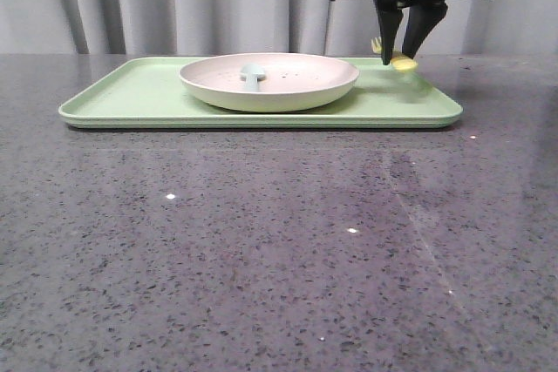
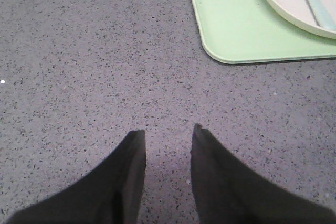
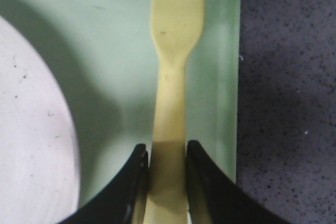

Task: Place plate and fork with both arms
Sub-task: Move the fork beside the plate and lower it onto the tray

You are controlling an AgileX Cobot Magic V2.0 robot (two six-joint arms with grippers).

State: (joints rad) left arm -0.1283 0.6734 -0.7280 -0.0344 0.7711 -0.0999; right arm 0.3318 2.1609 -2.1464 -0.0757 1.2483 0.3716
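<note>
Across the lower front view, only speckled grey surface (image 1: pixel 261 250), bare and glossy. Further back, at mid frame, lies a green tray (image 1: pixel 122 93), long side facing the camera. On the tray, centre frame, sits the plate (image 1: pixel 296 84), with a pale blue spoon (image 1: pixel 253 76) resting in it. At the upper right, over the tray's right end, hangs the right hand (image 1: pixel 401 57), clamped on the fork (image 1: pixel 394 60) by its handle. Seen from the right wrist, fork (image 3: pixel 170 103) held between the fingers (image 3: pixel 207 182), tines pointing away, between plate rim (image 3: pixel 31 145) and tray edge (image 3: pixel 228 77). Seen from the left wrist, left hand (image 2: pixel 168 135) with fingers apart, holding nothing, above the surface (image 2: pixel 94 51), near a tray corner (image 2: pixel 236 30); plate (image 2: pixel 294 3) and spoon (image 2: pixel 315 3) at the upper right.
</note>
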